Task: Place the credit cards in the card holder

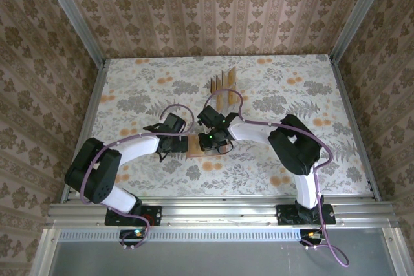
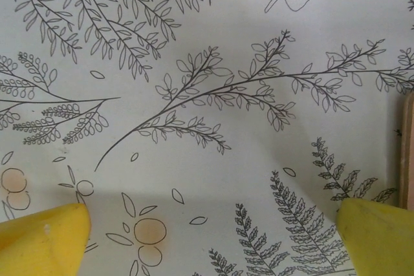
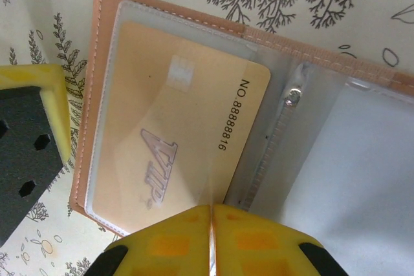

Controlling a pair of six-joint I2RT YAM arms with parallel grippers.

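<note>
Yellow fingertips (image 2: 45, 237) frame the left wrist view far apart. The left hand (image 2: 207, 244) is wide open and holds nothing, hovering low over the leaf-printed desk (image 1: 310, 95). The salmon edge of the card holder (image 3: 323, 159) shows just at its 3 o'clock.

The holder lies open and flat near the middle of the desk, between the two hands, with its greyish clear pockets facing up. One tan card (image 3: 174, 127) sits almost wholly under the clear film of the left pocket. The pocket at 3 o'clock of it looks empty.

The right hand (image 3: 211, 234) is at the card's 6 o'clock edge with its pads pressed together. Whether they pinch the card's rim, the pocket film, or nothing at all cannot be told.

In the overhead view, several more credit cards (image 1: 223, 81) stand on edge at 12 o'clock of the holder, well apart from it.

By my reckoning the task is in its early part. One card is in or very nearly seated, perhaps needing a last nudge. The standing cards have yet to be fetched and slid into pockets.
</note>
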